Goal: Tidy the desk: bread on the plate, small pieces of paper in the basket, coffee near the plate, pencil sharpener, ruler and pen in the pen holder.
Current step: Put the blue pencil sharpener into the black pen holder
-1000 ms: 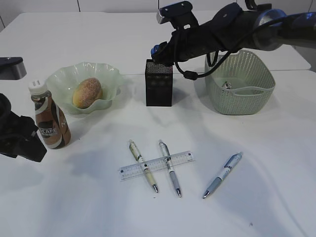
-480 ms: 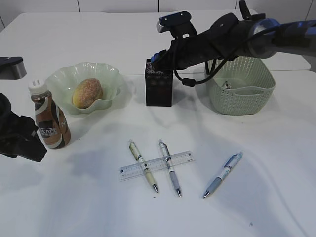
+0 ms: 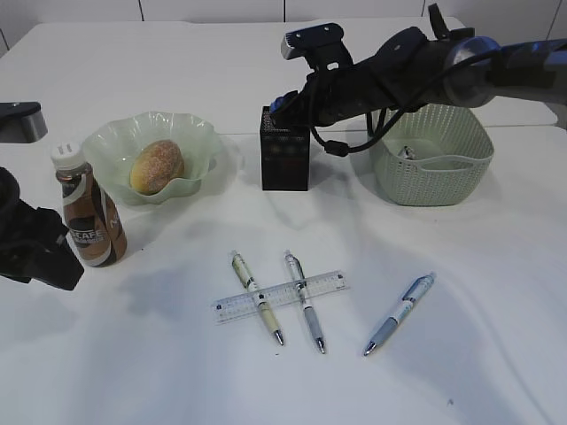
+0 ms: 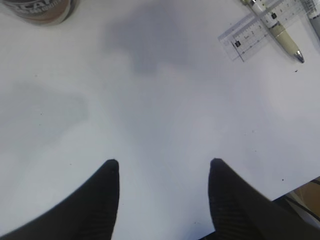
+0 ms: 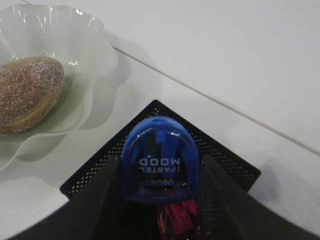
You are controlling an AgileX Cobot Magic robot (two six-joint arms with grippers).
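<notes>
My right gripper [image 3: 282, 104] is shut on the blue pencil sharpener [image 5: 160, 160] and holds it right over the mouth of the black mesh pen holder [image 3: 285, 159], which also shows in the right wrist view [image 5: 227, 162]. The bread [image 3: 157, 166] lies in the pale green plate [image 3: 111, 142]. The coffee bottle [image 3: 90, 217] stands left of the plate. The clear ruler [image 3: 280, 296] lies on the table with two pens [image 3: 304, 300] across it; a blue pen [image 3: 400, 313] lies to the right. My left gripper [image 4: 162, 167] is open and empty over bare table.
A pale green basket [image 3: 431, 150] stands at the back right with a scrap of paper [image 3: 407, 152] inside. The ruler's end [image 4: 260, 31] and a pen tip [image 4: 287, 44] show at the top right of the left wrist view. The table's front edge is close below the left gripper.
My right gripper has lowered slightly with the sharpener toward the pen holder's mouth. The left arm has not moved.
</notes>
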